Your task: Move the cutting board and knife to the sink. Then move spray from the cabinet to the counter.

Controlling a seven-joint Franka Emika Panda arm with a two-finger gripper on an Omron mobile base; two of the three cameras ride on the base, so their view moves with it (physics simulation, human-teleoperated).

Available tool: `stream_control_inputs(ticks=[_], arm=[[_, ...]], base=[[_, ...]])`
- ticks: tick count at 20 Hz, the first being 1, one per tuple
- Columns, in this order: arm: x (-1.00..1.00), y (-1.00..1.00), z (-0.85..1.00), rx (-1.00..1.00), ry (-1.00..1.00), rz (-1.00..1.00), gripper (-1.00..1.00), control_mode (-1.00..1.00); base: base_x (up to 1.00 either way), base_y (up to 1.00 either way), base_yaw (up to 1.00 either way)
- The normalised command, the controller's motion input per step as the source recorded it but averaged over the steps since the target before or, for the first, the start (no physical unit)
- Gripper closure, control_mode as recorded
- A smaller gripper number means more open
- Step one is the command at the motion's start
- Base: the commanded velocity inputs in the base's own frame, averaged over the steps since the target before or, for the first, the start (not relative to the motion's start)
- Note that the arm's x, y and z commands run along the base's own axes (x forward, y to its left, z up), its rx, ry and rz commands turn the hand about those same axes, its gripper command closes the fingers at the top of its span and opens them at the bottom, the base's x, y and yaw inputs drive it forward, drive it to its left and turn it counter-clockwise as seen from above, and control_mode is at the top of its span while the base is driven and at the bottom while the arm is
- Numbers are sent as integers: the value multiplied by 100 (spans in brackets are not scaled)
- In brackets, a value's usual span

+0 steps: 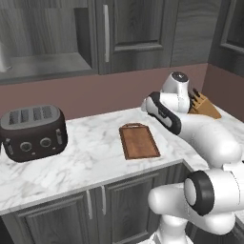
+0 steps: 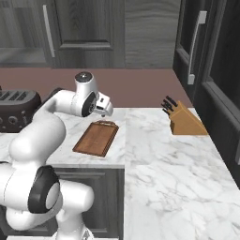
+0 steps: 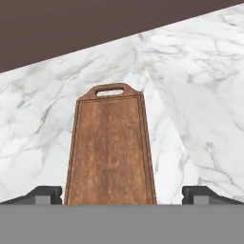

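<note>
The reddish-brown cutting board lies flat on the white marble counter, its handle slot towards the back wall. My gripper hovers above the board's near end. In the hand view the board runs up the middle, and my gripper is open with a dark fingertip on either side of it, touching nothing. The wall cabinet has an open bay with a grey shelf, where a pale sliver is too cut off to identify. The sink is out of view.
A dark four-slot toaster stands on the counter left of the board. A tan knife block sits in the corner to the right. Tall dark doors with a silver handle rise at the far right.
</note>
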Motion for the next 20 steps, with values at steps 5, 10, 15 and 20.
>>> stream_control_inputs(ticks=[5,10,15,20], arm=[[44,0,-26,0,9,-3,-100,-100],[49,0,-29,0,9,0,-100,-100],[49,0,-35,0,9,0,-100,-100],[28,0,-42,0,6,0,-100,-100]], base=[[0,0,0],[0,0,0],[0,0,0],[0,0,0]])
